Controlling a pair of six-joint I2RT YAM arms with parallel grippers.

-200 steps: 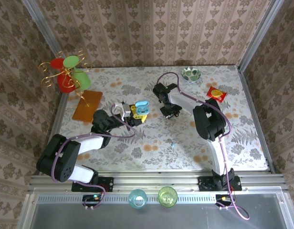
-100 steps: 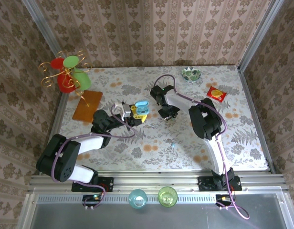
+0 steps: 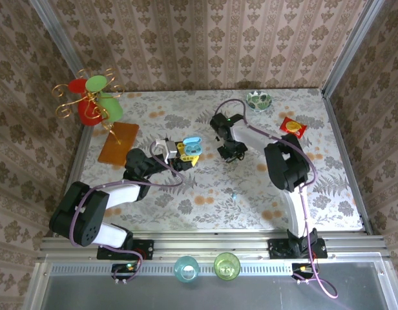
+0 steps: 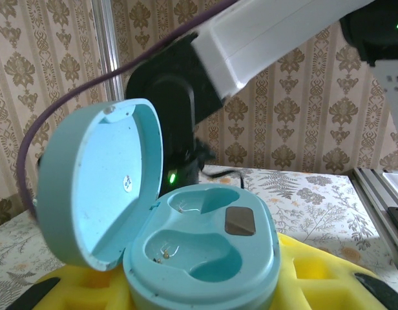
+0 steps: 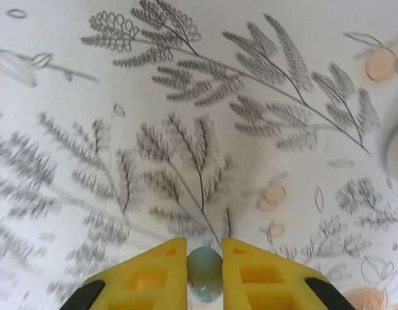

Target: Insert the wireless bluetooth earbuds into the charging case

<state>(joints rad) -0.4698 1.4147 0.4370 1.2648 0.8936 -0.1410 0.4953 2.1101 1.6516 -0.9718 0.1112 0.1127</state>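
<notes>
Change: the right arm's far joint has swung back to the right over the last half second; the left arm and the case have kept their place.
Left gripper point(image 3: 188, 150): closed on the charging case point(image 3: 192, 144), holding it above the table left of centre, with a yellow foam-like pad on either side.
Charging case, form: smooth light-blue plastic, rounded like a pebble, with the lid hinged open.
Charging case, interior: in the left wrist view the lid stands up on the left and is matte inside with one small pale dot. The base point(image 4: 205, 252) has two kidney-shaped wells with tiny gold contacts on their floors, and a dark rounded rectangle beside the far well.
Right gripper point(image 5: 204, 247): closed on the earbud point(image 5: 204, 271), with both yellow pads touching it.
Earbud: a small, glossy, pale blue-green oval, pinched just behind the fingertips.
Right gripper, place point(image 3: 230, 154): low over the table, to the right of the case and apart from it.
Table point(image 3: 205, 194): a flat pale cloth printed with grey ferns and orange blossoms.
</notes>
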